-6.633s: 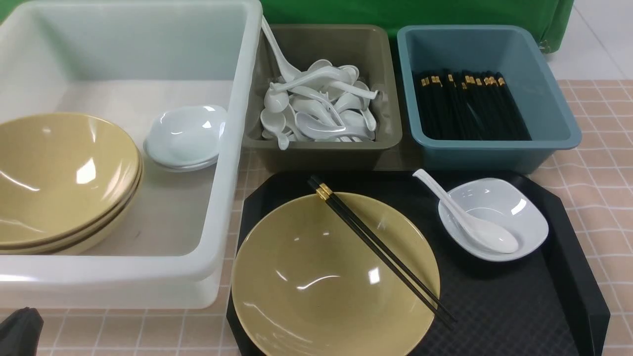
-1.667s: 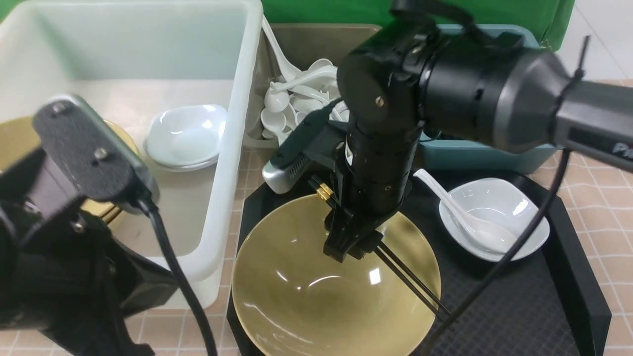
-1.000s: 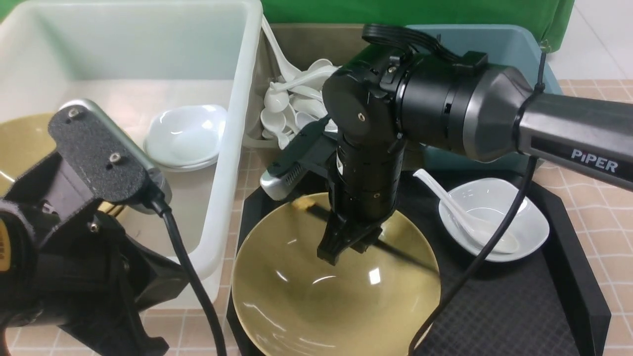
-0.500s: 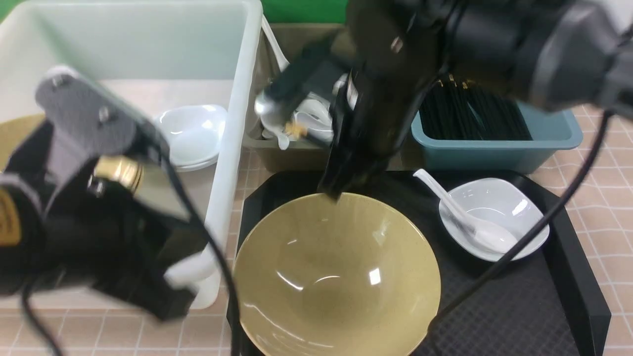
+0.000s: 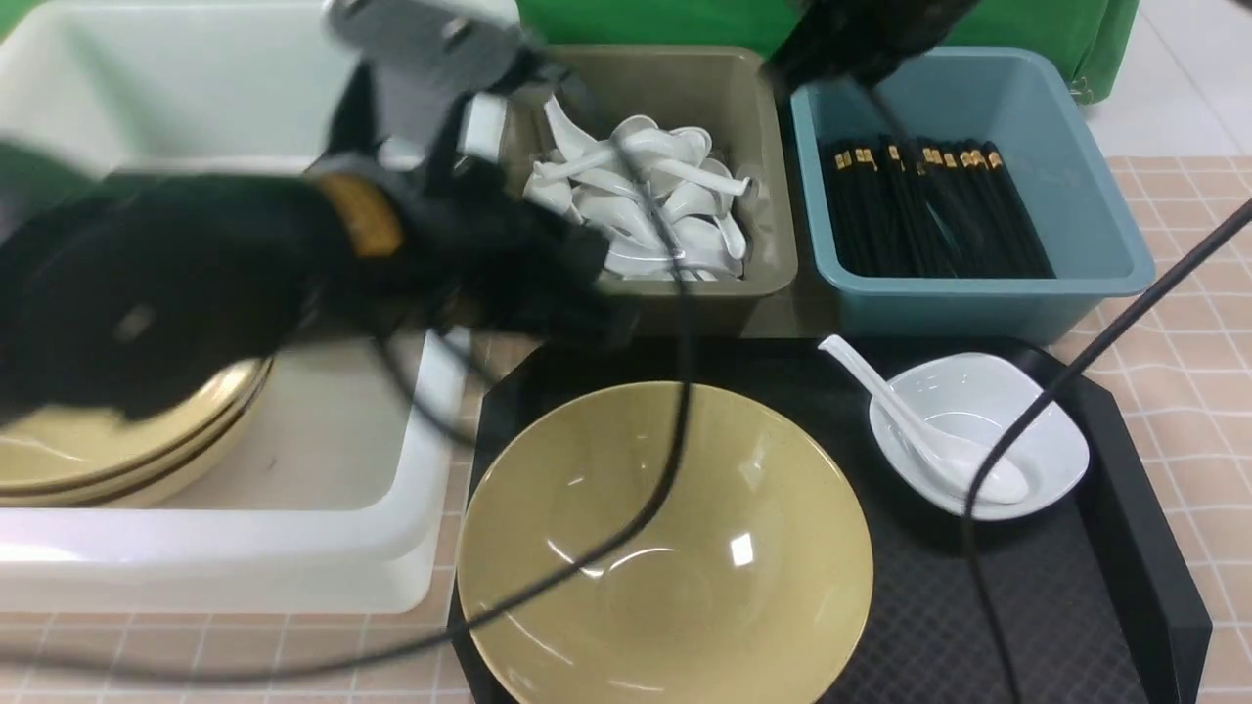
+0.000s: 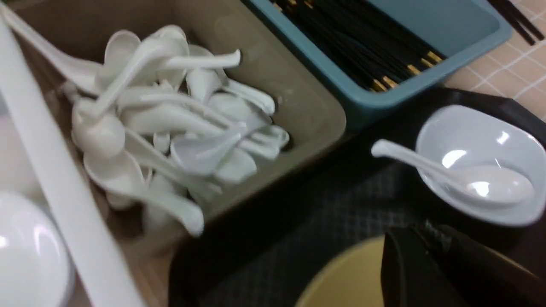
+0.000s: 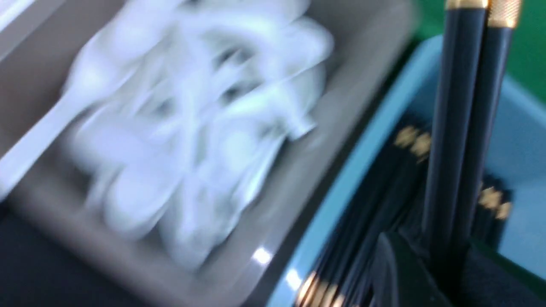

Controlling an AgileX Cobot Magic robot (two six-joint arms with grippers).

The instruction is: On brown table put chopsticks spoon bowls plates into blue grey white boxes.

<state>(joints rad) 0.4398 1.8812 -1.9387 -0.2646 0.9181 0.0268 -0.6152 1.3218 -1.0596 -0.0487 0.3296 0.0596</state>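
Right now the right pincer (image 7: 445, 260) is pinching a pair of black chopsticks (image 7: 465, 128), held up over the blue box (image 7: 522, 140). The left pincer (image 6: 422, 256) is pressed together, hovering above the black tray (image 5: 1076, 587) by the big tan bowl (image 5: 665, 548). A white spoon (image 5: 919, 430) rests in the small white dish (image 5: 1037, 411).

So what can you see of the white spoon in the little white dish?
The glossy white ceramic-looking soup spoon is whole and looks clean. Its deep oval scoop lies face up inside the small squarish white dish. Its long curved handle leans on the dish's rim and sticks out above the black tray. Only the dish seems to touch it.
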